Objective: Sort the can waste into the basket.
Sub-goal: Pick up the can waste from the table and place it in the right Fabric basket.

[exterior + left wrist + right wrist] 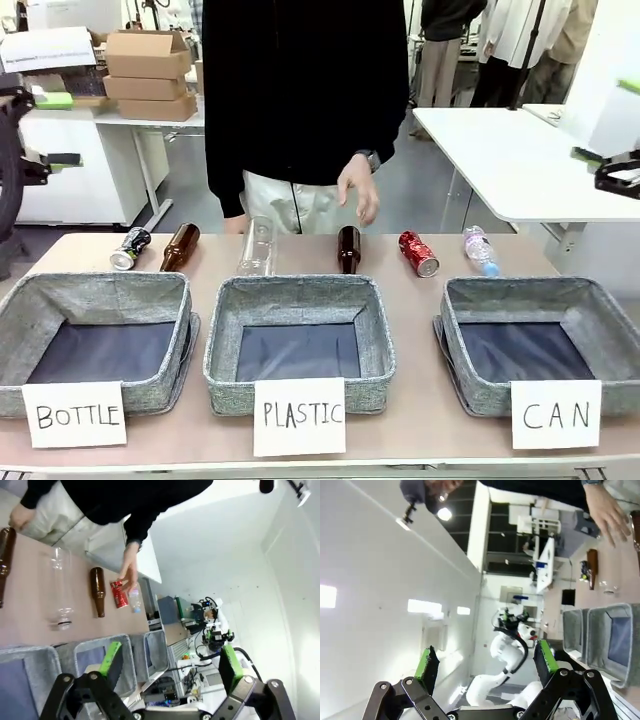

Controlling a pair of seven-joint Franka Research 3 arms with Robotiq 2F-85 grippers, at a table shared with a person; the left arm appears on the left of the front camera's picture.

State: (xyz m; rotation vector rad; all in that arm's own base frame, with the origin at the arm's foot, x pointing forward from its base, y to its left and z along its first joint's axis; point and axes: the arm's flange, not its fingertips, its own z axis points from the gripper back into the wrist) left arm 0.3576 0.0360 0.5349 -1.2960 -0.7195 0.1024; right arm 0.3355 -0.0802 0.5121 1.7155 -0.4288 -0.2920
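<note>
Tan table (pixel 415 405) shared with a person (pixel 300 90) at its far edge, white desks (pixel 520 160) and cardboard boxes (pixel 148 62) behind. Along the near edge, three grey woven baskets side by side, each fronted by a handwritten card (pixel 556 413) for keeping each kind of waste apart: BOTTLE basket (pixel 95 285) at the near left corner, PLASTIC basket (pixel 300 290) in the middle, CAN basket (pixel 520 290) at the near right corner, open-topped, nothing on its dark lining. Along the far edge, waste laid on its side in one spaced row, likely for picking one piece at a time without knocking the next: dark can (pixel 130 248) at the left end, just beside a brown glass bottle (pixel 180 246), then a clear plastic bottle (pixel 257 246), a second brown bottle (pixel 348 248), the red can (pixel 419 254) and a small clear bottle (pixel 481 250). Near the CAN basket, just off its far left corner, the red can; well apart from it, across the whole row, the dark can. Above the far edge, between second brown bottle and red can, the person's hand (pixel 358 187), contact with anything not clear. Wide apart and holding nothing, left gripper (pixel 170 655) raised off the table above the baskets; right gripper (pixel 486 657) likewise spread and holding nothing, aimed out at the room. Neither can yet sorted; probably best to begin with the red can, closest to the right arm.
</note>
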